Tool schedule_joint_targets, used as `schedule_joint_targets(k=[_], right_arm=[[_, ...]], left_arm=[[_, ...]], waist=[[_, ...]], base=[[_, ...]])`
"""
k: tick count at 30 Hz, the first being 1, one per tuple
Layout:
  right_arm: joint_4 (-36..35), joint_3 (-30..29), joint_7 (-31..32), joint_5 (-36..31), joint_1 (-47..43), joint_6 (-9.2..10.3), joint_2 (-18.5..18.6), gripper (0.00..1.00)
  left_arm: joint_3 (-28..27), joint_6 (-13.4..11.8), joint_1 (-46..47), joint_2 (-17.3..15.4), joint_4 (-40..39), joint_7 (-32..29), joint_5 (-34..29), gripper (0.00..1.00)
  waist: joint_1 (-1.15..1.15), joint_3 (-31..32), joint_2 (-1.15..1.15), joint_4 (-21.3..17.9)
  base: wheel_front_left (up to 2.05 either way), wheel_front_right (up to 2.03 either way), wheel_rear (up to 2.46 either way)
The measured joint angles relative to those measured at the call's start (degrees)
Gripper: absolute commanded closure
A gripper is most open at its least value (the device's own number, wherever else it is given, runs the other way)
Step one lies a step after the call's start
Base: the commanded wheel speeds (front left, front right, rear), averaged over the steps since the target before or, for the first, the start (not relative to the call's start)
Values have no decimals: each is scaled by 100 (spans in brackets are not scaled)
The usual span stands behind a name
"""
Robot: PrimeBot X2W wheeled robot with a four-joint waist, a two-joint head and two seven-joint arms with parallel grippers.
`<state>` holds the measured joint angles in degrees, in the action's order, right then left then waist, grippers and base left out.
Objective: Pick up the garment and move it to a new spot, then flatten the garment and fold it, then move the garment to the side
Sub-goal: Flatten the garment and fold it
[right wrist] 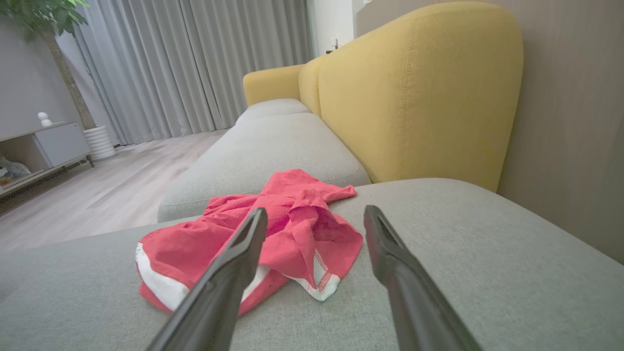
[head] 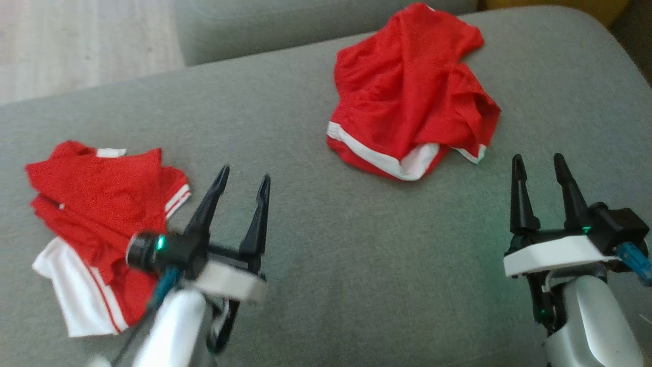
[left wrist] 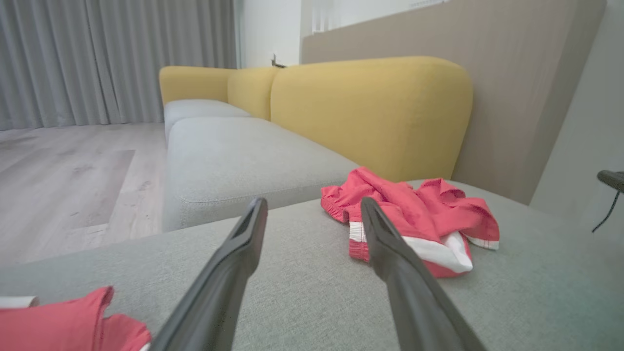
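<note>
The left claw and right claw hover open and empty above the grey sofa seat. The crumpled red garment lies on it ahead of the right claw. A 2nd red garment lies beside the left claw.

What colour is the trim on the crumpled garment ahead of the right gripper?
White trim on a red garment; best in the head view.

Our left gripper holds its fingers spread apart above the grey sofa seat. Ahead and slightly right, a crumpled red garment with white trim lies before the yellow backrest. A second red garment sits at lower left.
</note>
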<state>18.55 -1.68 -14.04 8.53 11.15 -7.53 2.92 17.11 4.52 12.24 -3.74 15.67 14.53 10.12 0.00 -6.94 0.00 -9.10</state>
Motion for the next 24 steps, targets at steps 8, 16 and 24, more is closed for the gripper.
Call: schedule_joint_targets(k=[8, 16, 24], right_arm=[[-68, 361, -8, 305, 147, 0, -9, 0], [-64, 709, -19, 734, 478, 0, -12, 0], [-174, 720, -34, 866, 478, 0, -14, 0]], left_arm=[[923, 261, 1903, -646, 888, -1539, 672, 0], [2794, 305, 3385, -1950, 988, -3060, 2944, 0], [3831, 305, 3819, -2657, 979, -3310, 4086, 0]], waist=[[1, -495, 0, -480], [1, -965, 0, -1131], [0, -1221, 0, -1625]], base=[[0, 0, 0], [0, 0, 0], [0, 0, 0]])
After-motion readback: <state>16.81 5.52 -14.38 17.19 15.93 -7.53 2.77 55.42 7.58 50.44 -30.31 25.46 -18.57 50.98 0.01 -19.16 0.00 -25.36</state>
